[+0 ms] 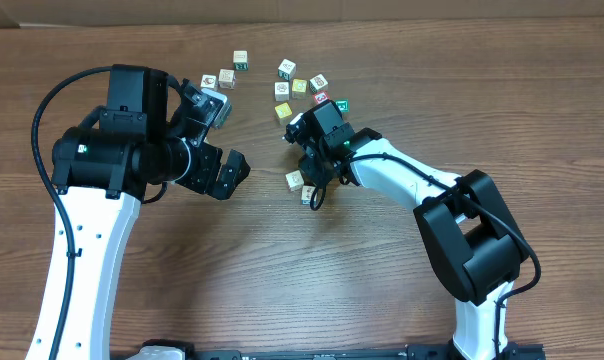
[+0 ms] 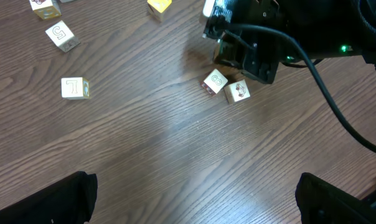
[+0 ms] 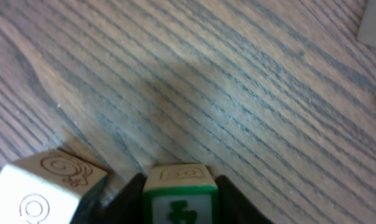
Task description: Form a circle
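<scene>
Two robot arms share a brown wood-grain worktop (image 1: 312,290) strewn with small picture blocks. The white-and-black left arm (image 1: 82,230) hangs off to its own side, the left end effector (image 2: 194,202) released, its fingers spread wide with nothing between them. The white-and-black right arm (image 1: 402,175) reaches to the middle of the worktop. The right end effector (image 3: 178,208) is clenched on a green-faced wooden cube (image 3: 178,183), dark fingers hugging both flanks, low over the wood.

No circle is formed yet. Its beginning, by the look of it, lies right under the right arm. There a pale wooden cube with a figure like an 8 on top (image 2: 214,82) touches a pale wooden cube bearing a small reddish picture (image 2: 238,91), and the held cube sits just beside them.

The step in hand appears to be picking up that third block. The next move calls for lowering it against its neighbours so the line bends into an arc, then letting go without nudging them. After that, another block has to be fetched from the loose scatter of white, yellow and red cubes (image 1: 299,86) toward the far edge.

Legible marks are few:
- a "5" on one white cube (image 2: 61,34)
- an "L"-like letter on another (image 2: 74,88)
- a spiral on the side of what seems the same 8 block
- a green clover-like figure on the held one, cut off by the frame

No brand name shows.
</scene>
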Robot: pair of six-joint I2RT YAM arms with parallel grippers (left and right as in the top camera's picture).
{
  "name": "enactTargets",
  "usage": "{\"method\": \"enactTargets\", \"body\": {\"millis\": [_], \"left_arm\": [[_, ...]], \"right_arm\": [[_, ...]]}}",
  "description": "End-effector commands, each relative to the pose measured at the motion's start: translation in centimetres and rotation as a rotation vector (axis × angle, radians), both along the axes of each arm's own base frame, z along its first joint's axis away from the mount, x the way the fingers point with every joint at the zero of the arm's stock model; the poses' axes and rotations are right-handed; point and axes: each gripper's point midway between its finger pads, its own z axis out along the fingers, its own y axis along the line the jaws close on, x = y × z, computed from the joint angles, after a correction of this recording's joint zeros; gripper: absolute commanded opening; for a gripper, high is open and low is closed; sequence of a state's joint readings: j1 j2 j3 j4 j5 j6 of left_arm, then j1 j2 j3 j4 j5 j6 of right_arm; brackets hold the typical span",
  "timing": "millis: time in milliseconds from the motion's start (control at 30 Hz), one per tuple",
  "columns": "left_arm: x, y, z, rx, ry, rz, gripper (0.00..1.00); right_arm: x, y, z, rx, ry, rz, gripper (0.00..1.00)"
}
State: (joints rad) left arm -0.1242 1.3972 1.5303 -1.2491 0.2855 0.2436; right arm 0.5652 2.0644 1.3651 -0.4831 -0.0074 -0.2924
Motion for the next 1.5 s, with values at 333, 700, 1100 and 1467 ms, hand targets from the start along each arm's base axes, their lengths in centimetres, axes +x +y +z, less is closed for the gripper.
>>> {"method": "enactTargets", "body": {"millis": [333, 700, 1100, 1467], "left_arm": [[0.0, -0.3, -0.2, -0.007, 0.003, -0.028, 1.0], [0.0, -0.3, -0.2, -0.007, 0.003, -0.028, 0.99], [0.0, -0.3, -0.2, -0.007, 0.003, -0.028, 0.99], [0.0, -0.3, -0.2, -0.007, 0.003, -0.028, 1.0]], "right_arm": [[1.0, 0.1, 1.3, 0.03, -0.029, -0.04, 0.43], [1.3, 0.3, 2.4, 0.045, -0.052, -0.041, 0.42], [1.8, 0.2, 3.6, 0.069, -0.076, -0.062, 0.42], [2.0, 0.2, 4.5, 0.084, -0.092, -0.07, 0.39]]}}
